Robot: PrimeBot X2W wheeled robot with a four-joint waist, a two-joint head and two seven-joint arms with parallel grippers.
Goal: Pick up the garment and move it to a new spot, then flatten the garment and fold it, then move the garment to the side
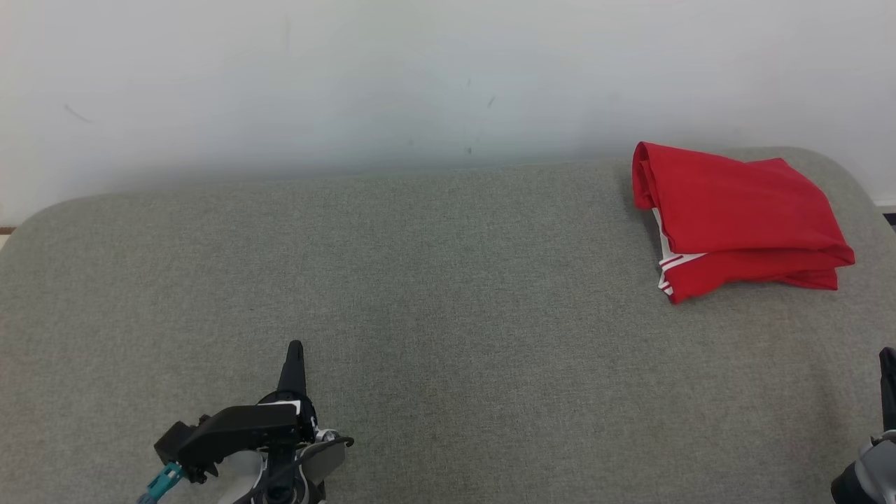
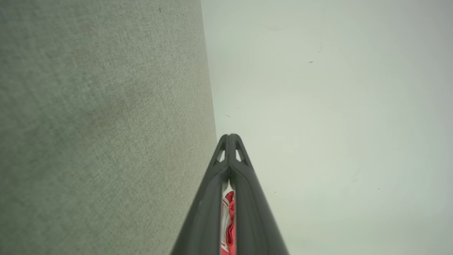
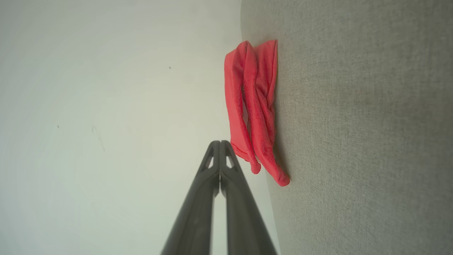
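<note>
**Folded red garment (image 1: 735, 217) at far right of counter (image 1: 420, 294); left pincer (image 1: 294, 346) and right pincer (image 1: 887, 353) both closed, holding nothing.**

I read the garment as smooth red cloth folded into a rough rectangle of stacked layers, with white stripe trim showing along its near-left edge. It lies flat on the counter, a grey coarse-woven surface with rounded corners, close to the back edge under the pale, faintly scuffed wall (image 1: 420, 84). The left pincer sits at the near left, well apart from the garment, its dark tapered fingers pressed together. The right pincer shows at the near right edge, fingers likewise pressed together, near the garment but not touching it.
</note>
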